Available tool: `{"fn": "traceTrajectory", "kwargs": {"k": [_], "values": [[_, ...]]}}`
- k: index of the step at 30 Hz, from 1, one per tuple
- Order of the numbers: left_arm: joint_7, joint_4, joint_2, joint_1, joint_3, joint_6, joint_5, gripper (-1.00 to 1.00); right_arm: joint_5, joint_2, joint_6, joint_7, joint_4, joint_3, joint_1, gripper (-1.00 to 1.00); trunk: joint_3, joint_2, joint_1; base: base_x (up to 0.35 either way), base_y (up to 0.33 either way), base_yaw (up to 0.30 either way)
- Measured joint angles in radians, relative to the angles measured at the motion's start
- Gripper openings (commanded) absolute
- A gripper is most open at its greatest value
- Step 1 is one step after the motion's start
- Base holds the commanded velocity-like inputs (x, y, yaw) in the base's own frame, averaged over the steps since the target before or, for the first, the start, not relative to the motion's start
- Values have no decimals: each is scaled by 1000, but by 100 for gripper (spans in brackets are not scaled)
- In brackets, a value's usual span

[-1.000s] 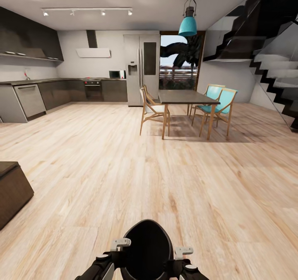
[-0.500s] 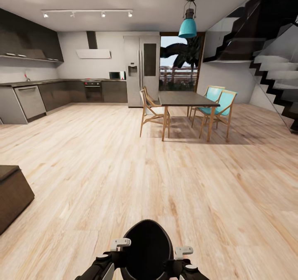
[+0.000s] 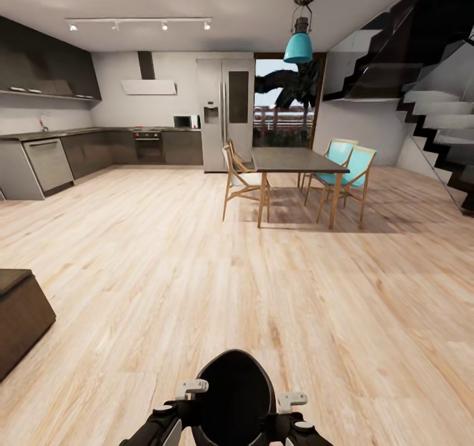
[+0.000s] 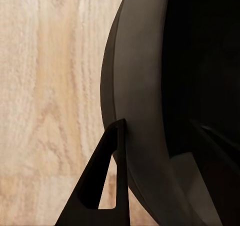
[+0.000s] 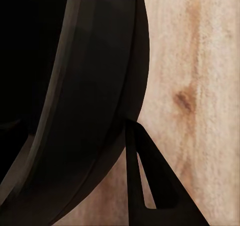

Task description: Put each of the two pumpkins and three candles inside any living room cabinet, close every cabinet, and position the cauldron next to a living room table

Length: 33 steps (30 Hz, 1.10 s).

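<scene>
The left gripper (image 4: pixel 107 186) shows one dark finger (image 4: pixel 102 178) lying against the outer wall of the black cauldron (image 3: pixel 236 393); the right gripper (image 5: pixel 145 178) shows one finger (image 5: pixel 150 176) likewise touching the cauldron's curved wall on the other side; in both wrist views the second finger shows dimly inside the cauldron, so each gripper straddles the wall at the rim. In the head view the cauldron sits low and centred between the two black arms, with a pale bracket on either side of its rim, above the light wood floor (image 3: pixel 197 268).

Outward, at the left edge of the head view, the corner of the dark-brown cabinet (image 3: pixel 20 314) stands on the floor, well apart from the cauldron. Farther off, a dark-topped dining table (image 3: pixel 293 159) stands with a wooden chair (image 3: pixel 240 179) on its left and two teal chairs (image 3: pixel 349 169) on its right; a teal pendant lamp (image 3: pixel 299 41) hangs above it. Behind are a steel refrigerator (image 3: pixel 226 110), dark kitchen counters (image 3: pixel 85 146) along the left wall, and a staircase (image 3: pixel 434 103) at the right.

Against the pictures from a second and half a second ago, the whole view has shifted: the cabinet corner sits lower and slightly farther right, and the table a little closer; the cauldron and arms keep the same place in the picture, so the camera has moved, not the things.
</scene>
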Motion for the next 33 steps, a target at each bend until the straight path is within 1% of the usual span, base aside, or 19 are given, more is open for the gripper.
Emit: {"fn": "traceTrajectory", "kwargs": {"k": [6,10,21,26,33], "values": [[0,0,0,0,0,0,0,-100,0,0,0,0,0,0,0,-100,19,42,-23,0,0,-6],[0,0,0,0,0,0,0,-100,0,0,0,0,0,0,0,-100,31,70,-38,0,0,-100],[0,1,0,0,0,-2,1,-100,0,0,0,-1,-1,1,0,-100,31,70,-38,0,0,-258],[0,4,0,0,-1,-20,8,-100,3,0,0,-5,-9,8,0,-100,31,70,-38,0,0,-279],[0,4,0,0,-1,-18,7,-100,3,0,0,-5,-9,8,0,-100,31,70,-38,0,0,-279]]}}
